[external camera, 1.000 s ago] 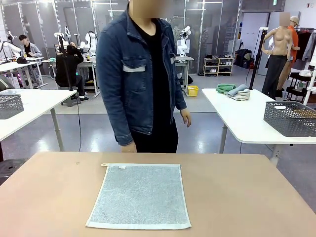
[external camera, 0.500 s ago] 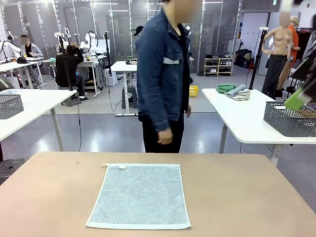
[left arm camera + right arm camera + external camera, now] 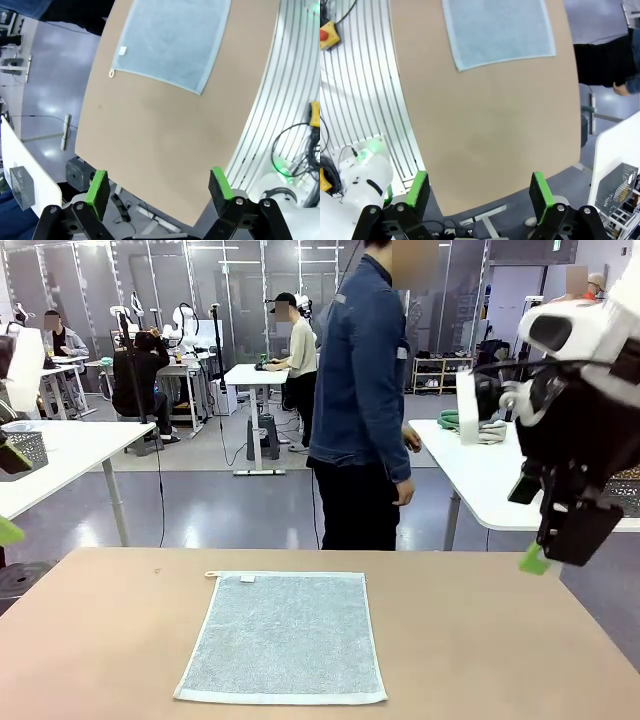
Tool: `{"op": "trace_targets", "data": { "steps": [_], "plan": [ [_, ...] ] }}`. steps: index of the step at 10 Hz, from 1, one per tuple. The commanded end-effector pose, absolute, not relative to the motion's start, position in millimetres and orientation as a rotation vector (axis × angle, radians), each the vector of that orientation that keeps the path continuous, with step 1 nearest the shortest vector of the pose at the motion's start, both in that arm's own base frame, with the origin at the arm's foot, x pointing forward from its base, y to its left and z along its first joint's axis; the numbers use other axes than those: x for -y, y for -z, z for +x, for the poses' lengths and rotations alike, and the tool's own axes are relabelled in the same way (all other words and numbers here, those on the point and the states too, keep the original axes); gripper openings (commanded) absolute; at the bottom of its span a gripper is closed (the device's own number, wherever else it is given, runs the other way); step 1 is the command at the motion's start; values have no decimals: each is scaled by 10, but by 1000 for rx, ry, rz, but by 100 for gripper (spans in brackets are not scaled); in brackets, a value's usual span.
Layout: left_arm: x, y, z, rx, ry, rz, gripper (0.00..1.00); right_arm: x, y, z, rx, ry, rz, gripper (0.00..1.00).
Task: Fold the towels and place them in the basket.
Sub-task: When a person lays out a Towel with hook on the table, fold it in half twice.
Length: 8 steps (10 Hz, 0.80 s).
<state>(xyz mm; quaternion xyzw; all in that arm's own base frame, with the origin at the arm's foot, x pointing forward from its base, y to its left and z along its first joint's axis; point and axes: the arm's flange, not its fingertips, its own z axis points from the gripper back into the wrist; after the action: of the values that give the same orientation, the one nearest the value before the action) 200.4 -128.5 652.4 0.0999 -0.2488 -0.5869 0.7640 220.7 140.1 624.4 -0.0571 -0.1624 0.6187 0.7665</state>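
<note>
Lying flat, the towel is cropped in both wrist views.

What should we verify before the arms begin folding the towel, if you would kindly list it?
1. Towel lies flat and unfolded on the table: ok.
2. Left gripper is open and empty: ok.
3. Right gripper is open and empty: ok.
4. Both grippers are high above the table, apart from the towel: ok.
5. Person stands beyond the far edge, turned sideways, with hands off the towel: ok.
6. Basket for the folded towel is within reach: cannot tell.
</note>
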Motion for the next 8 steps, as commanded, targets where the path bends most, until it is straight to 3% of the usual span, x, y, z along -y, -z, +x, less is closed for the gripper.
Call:
{"op": "trace_targets", "data": {
  "steps": [1, 8],
  "plan": [
    [1201, -6563, 2013, 566, 1263, 240, 100, -1395, -6211, 2196, 356, -1380, -154, 100],
    [1274, -6524, 2008, 541, 1275, 218, 100, -1424, -6194, 2199, 342, -1357, -123, 100]
  ]
}}
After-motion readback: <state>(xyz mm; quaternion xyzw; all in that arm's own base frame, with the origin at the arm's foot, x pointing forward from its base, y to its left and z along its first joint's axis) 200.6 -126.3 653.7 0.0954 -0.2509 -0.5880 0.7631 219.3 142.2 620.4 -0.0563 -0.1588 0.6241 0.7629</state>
